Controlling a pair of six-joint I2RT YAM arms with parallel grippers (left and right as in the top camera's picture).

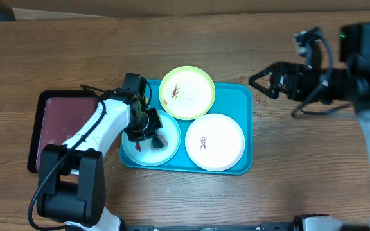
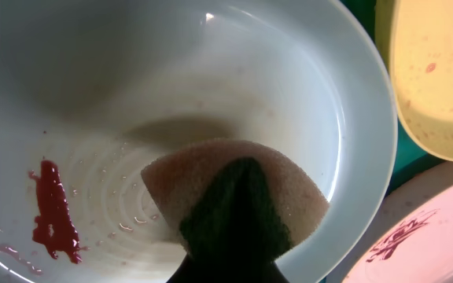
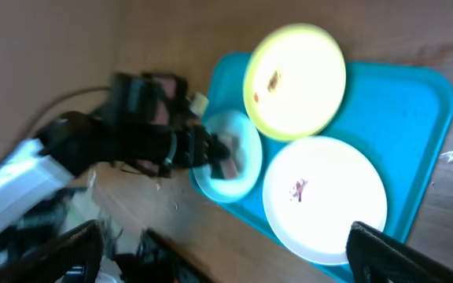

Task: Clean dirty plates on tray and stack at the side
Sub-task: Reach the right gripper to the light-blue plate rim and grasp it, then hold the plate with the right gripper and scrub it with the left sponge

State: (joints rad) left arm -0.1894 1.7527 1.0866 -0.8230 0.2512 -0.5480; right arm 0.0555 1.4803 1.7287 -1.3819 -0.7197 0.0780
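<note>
From above, the left claw [image 1: 148,128] sits low on the blue plate [image 1: 137,153], near-left in the tray [image 1: 244,96], to scrub it. Its camera shows it gripping a sponge [image 2: 289,196] beside a red smear [image 2: 53,220]. The right claw [image 3: 225,229], in its camera, is spread wide, on the move.

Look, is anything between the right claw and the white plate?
Nothing visible blocks it. The right gripper is open over the table; only the tray's rim lies before the white plate.
</note>
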